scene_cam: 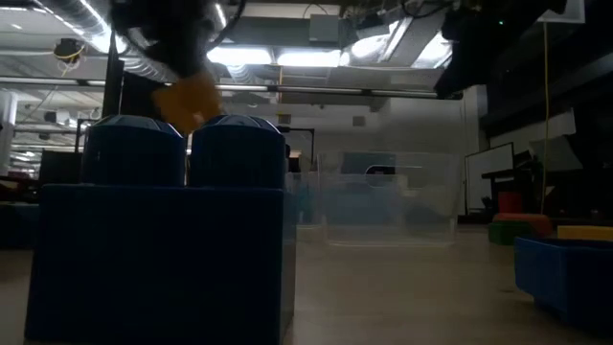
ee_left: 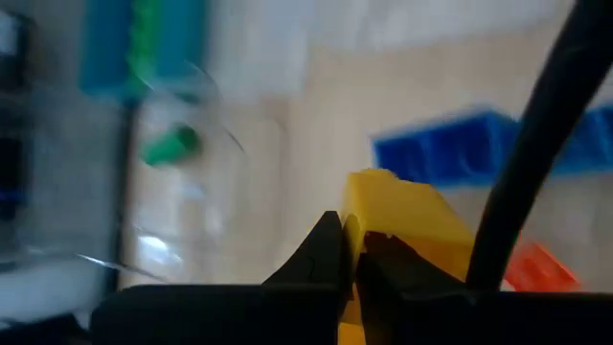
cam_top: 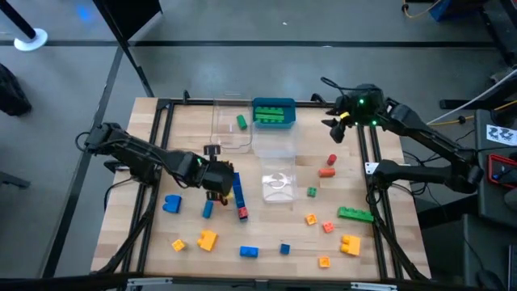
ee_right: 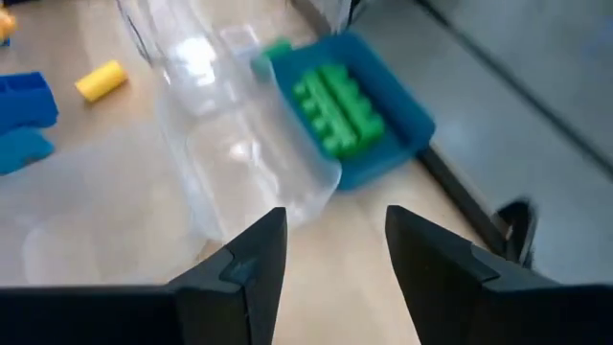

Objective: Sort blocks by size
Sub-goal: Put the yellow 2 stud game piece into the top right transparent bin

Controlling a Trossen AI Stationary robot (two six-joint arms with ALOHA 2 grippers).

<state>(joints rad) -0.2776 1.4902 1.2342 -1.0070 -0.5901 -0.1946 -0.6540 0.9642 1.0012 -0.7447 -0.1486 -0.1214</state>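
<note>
Gripping a yellow block (ee_left: 402,218) above the table's middle, my left gripper (cam_top: 220,179) stays clear of the containers: the teal tray (cam_top: 287,107) holds a green bar (cam_top: 273,116), one clear tub (cam_top: 220,133) a small green block (cam_top: 241,122). My right gripper (ee_right: 335,251) hangs open, empty, near the tray.

Two dark, jointed arms with black cables; the right arm (cam_top: 420,133) shows a green light, its fingers (ee_right: 254,259) black and wedge-shaped.

Wooden surface (cam_top: 266,242) carries scattered blocks (cam_top: 355,214) in green, blue, yellow, orange, red; clear tubs (cam_top: 279,187) near middle; teal tray (cam_top: 275,103) with green bricks at far edge.
</note>
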